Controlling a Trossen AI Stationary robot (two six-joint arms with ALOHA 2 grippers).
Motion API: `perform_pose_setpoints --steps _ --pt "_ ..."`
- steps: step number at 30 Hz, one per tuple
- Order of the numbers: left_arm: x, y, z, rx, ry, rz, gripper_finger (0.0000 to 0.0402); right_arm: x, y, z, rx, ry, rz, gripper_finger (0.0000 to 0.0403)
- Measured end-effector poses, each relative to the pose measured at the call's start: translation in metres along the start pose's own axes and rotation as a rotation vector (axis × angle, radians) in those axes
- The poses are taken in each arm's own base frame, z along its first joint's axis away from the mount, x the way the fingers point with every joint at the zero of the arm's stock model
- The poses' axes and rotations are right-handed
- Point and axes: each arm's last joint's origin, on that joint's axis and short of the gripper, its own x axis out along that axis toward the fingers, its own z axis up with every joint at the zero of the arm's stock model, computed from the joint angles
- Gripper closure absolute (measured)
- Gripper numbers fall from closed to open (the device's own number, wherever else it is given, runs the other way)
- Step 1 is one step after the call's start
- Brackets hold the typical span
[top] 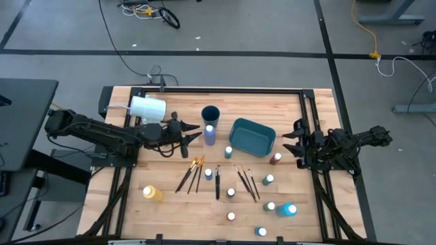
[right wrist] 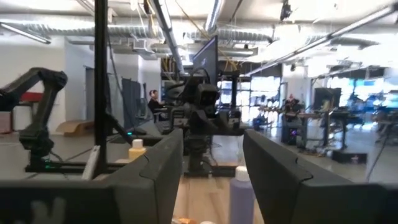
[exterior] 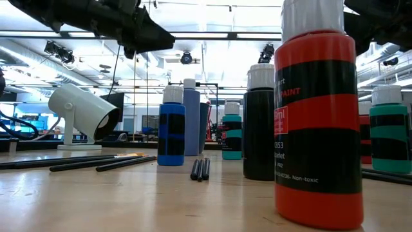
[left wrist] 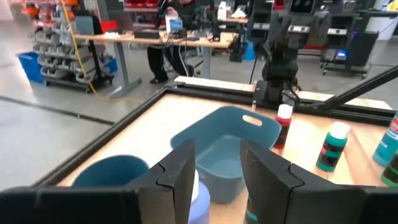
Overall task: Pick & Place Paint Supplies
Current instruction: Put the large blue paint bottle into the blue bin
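Observation:
Small white-capped paint bottles stand upright on the wooden table: a tall periwinkle one (top: 209, 133), a red one (top: 276, 158), a yellow one (top: 151, 193) and several teal and blue ones (top: 286, 209). Thin brushes (top: 191, 174) lie flat in loose groups in the middle. My left gripper (top: 193, 131) (left wrist: 217, 177) is open and raised, just left of the periwinkle bottle (left wrist: 198, 190), whose cap shows low beside one finger. My right gripper (top: 296, 141) (right wrist: 211, 168) is open, hovering right of the blue bin (top: 252, 136), holding nothing.
A dark blue cup (top: 210, 113) stands behind the periwinkle bottle. The large white cylinder (top: 146, 107) lies on its stand at the far left. In the low view a red bottle (exterior: 315, 129) and a dark one (exterior: 261, 129) stand near the front edge. Black rails frame the table.

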Motion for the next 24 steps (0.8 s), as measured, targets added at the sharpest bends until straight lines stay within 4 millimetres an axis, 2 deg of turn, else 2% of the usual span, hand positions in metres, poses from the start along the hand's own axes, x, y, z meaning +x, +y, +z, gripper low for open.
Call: perform_pose_setpoints --steps 5,11,18,24 --pt "-0.001 -0.002 -0.004 -0.034 0.042 -0.006 0.0264 0.000 -0.002 0.005 -0.004 -0.046 -0.056 0.0229" --pt "-0.001 -0.003 -0.005 -0.039 0.040 -0.007 0.0264 0.000 -0.001 0.006 -0.012 -0.054 -0.019 0.0229" --pt "0.024 -0.011 -0.020 -0.015 0.006 0.000 0.0257 0.000 -0.001 0.006 0.017 -0.063 -0.019 0.0229" --pt "0.048 -0.012 -0.022 0.024 0.009 0.088 0.0218 0.000 -0.001 0.005 0.022 -0.052 -0.016 0.0229"
